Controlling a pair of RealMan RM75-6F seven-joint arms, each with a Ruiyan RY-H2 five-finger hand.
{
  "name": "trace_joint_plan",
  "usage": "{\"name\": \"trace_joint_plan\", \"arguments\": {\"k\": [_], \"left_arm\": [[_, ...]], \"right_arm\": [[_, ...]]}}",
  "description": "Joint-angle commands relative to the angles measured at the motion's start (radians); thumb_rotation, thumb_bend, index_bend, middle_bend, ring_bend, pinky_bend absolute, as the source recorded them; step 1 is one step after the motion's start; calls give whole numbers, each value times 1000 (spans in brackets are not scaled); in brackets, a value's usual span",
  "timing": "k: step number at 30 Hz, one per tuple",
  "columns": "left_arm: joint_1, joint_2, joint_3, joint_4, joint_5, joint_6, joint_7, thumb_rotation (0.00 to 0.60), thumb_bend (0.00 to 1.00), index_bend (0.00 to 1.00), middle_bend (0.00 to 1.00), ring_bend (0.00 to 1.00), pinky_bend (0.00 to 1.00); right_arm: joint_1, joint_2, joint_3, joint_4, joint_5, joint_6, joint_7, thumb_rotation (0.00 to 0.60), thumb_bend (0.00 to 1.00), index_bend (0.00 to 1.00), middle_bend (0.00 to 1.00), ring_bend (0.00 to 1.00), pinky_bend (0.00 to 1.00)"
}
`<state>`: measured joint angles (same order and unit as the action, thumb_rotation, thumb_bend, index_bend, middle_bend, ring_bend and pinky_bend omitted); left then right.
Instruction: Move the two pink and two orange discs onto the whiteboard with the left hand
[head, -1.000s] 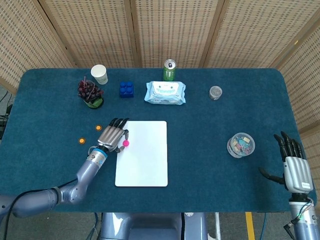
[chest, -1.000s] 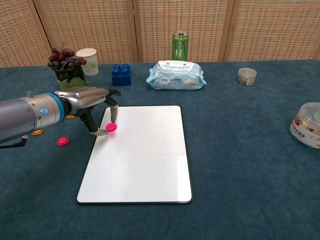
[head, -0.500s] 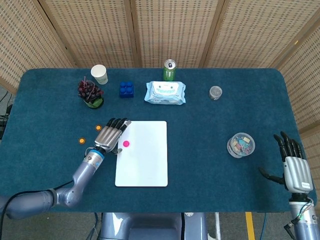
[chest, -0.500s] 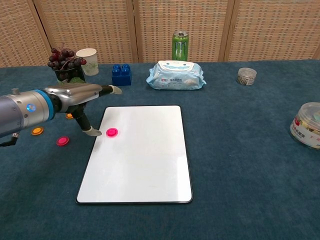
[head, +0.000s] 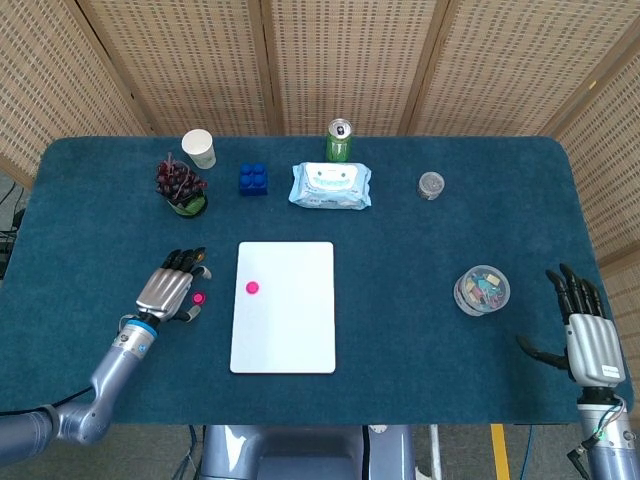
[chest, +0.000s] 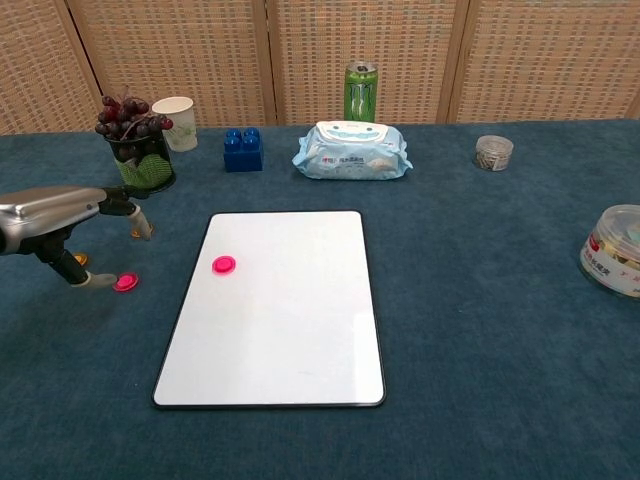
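Observation:
The whiteboard lies flat in the middle of the table. One pink disc rests on its left part. A second pink disc lies on the cloth left of the board. My left hand hovers over the cloth beside it, fingers spread, holding nothing; its thumb tip is close to that disc. A bit of one orange disc shows behind the thumb; the other shows partly behind the index fingertip. My right hand is open at the table's right front.
Along the back stand a cup of grapes, a paper cup, a blue block, a wipes pack, a green can and a small jar. A clear round tub sits near the right hand.
My left hand has let go of the pink disc on the whiteboard and moved left off the board, over to the second pink disc. The right hand has not moved.

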<state>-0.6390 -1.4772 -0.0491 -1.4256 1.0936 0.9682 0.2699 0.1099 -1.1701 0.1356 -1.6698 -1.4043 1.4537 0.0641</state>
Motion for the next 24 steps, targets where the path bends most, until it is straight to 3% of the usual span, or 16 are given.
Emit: {"name": "trace_joint_plan", "arguments": {"k": [1, 24], "left_arm": [[20, -17, 11, 47, 27, 8, -31, 600, 323, 298, 0, 0, 0], [27, -95, -15, 178, 29, -60, -64, 600, 337, 349, 0, 0, 0]], "right_arm": [[0, 0, 0, -1, 1, 1, -1, 600, 234, 0, 0, 0, 0], [1, 2, 0, -1, 4, -6, 7, 600, 234, 0, 0, 0, 0]]}}
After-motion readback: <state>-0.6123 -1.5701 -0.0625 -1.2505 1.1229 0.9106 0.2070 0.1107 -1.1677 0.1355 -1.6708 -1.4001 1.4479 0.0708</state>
